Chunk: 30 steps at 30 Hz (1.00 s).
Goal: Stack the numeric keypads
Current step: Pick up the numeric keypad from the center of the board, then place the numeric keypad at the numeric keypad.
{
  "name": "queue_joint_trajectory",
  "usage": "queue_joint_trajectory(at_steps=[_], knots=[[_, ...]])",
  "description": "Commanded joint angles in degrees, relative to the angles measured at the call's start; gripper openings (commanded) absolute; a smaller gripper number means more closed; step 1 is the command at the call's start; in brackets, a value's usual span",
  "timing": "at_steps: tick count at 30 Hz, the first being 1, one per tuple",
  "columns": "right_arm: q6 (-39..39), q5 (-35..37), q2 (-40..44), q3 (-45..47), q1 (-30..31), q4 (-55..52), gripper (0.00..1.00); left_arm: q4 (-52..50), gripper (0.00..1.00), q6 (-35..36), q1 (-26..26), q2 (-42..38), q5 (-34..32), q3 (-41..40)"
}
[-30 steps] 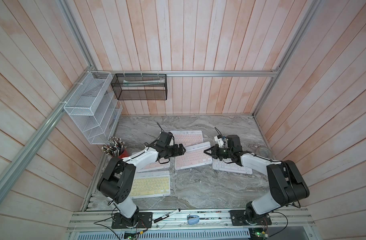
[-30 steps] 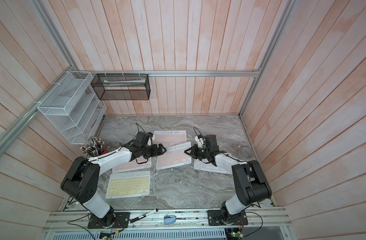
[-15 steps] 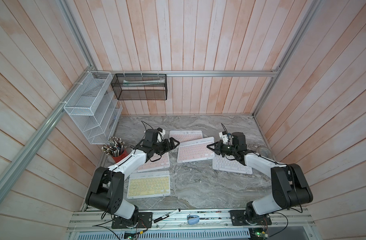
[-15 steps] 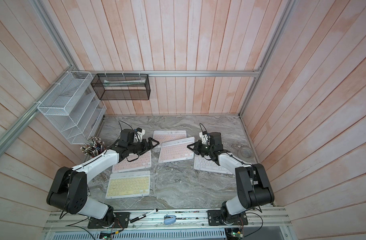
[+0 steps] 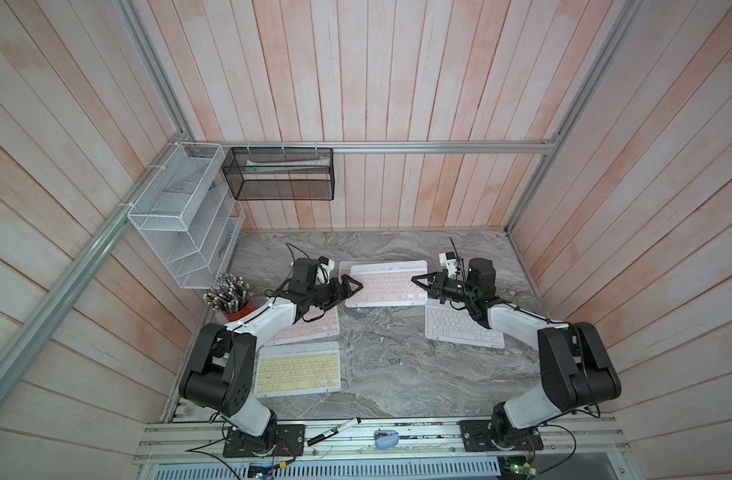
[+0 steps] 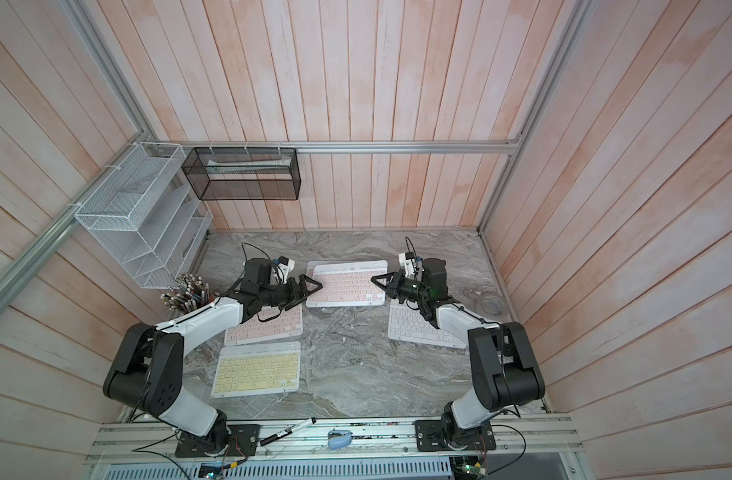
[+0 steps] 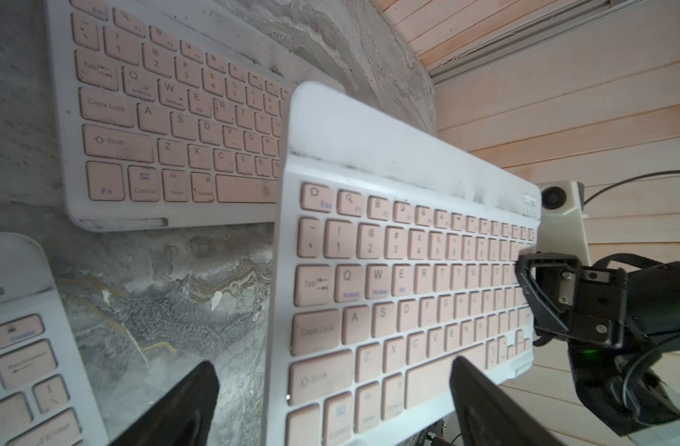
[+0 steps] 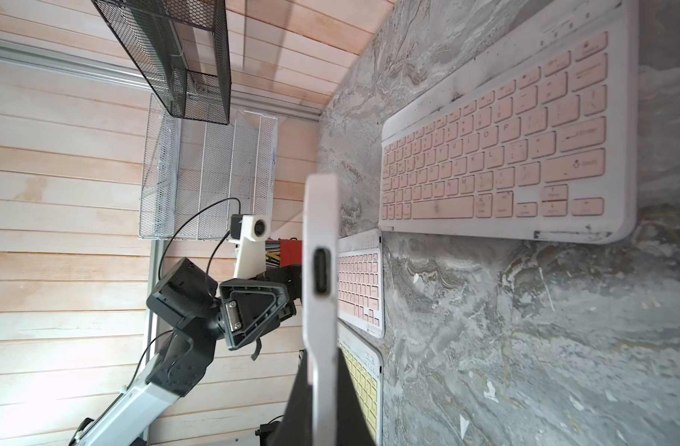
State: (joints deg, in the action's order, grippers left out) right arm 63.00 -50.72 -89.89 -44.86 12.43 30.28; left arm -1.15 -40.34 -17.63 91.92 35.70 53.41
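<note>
Pink-keyed white-framed slim keypad [image 5: 385,286] pinched at one end by the right gripper [image 5: 415,278], above the grey marble tabletop [image 5: 397,365].
In both top views it hangs toward the back of the table between the two arms, the left gripper [image 5: 357,286] spread wide at its other end; a yellow-keyed keypad [image 5: 297,370], a white-keyed keypad [image 5: 451,328] and a pink keypad beneath the left arm [image 5: 318,328] lie flat nearer the front. The left wrist view shows it raised over a flat pink keypad at the back [image 7: 156,127], the left claw's fingers [image 7: 183,409] apart at its near end, contact unclear. The right wrist view shows its thin white edge clamped.
</note>
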Motion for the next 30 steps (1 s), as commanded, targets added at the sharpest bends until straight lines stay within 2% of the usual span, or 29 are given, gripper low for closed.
queue_joint_trajectory(at_steps=[1, 14, 30], knots=[[1.9, -2.8, -1.6, -3.2, 0.0, 5.7, 0.00, 1.3, 0.95, 0.2, 0.2, 1.6, 0.6, 2.9], [1.7, -3.5, -12.1, -11.2, 0.5, 6.7, 0.00, -1.6, 0.94, 2.6, 0.3, 8.6, -0.1, 12.9], [-10.5, -1.5, -26.9, -27.1, 0.4, -11.3, 0.00, -5.2, 0.94, 6.2, 1.9, 18.8, -4.8, 23.0]])
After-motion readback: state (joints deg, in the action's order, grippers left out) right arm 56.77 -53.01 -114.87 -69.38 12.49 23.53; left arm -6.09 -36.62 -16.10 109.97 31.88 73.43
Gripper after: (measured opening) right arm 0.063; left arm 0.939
